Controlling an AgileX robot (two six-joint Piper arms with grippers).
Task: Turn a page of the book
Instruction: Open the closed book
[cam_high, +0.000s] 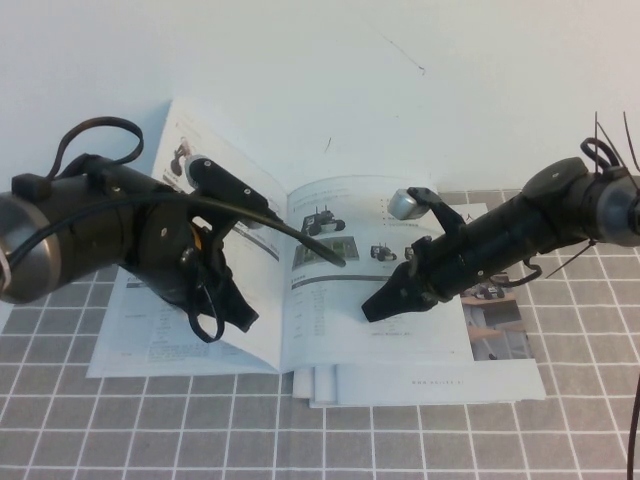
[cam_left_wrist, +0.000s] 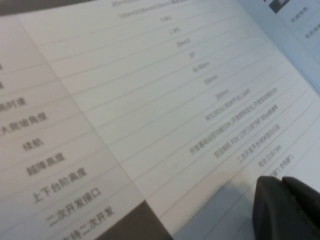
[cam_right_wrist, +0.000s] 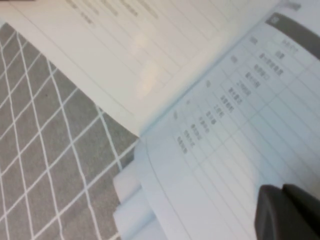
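The book lies open on the grey checked mat. Its right-hand page shows a black wheeled robot above small photos and lies flat. My left gripper is shut, its tip held up over the lower part of the left-hand page; in the left wrist view the gripper is over a page of table lines. My right gripper is shut, its tip on the right-hand page near the spine; in the right wrist view the gripper sits over the page.
Another booklet with a room photo sticks out from under the book at the right and front. The grey mat covers the near table; a bare white surface lies behind. Loose page edges curl at the book's front.
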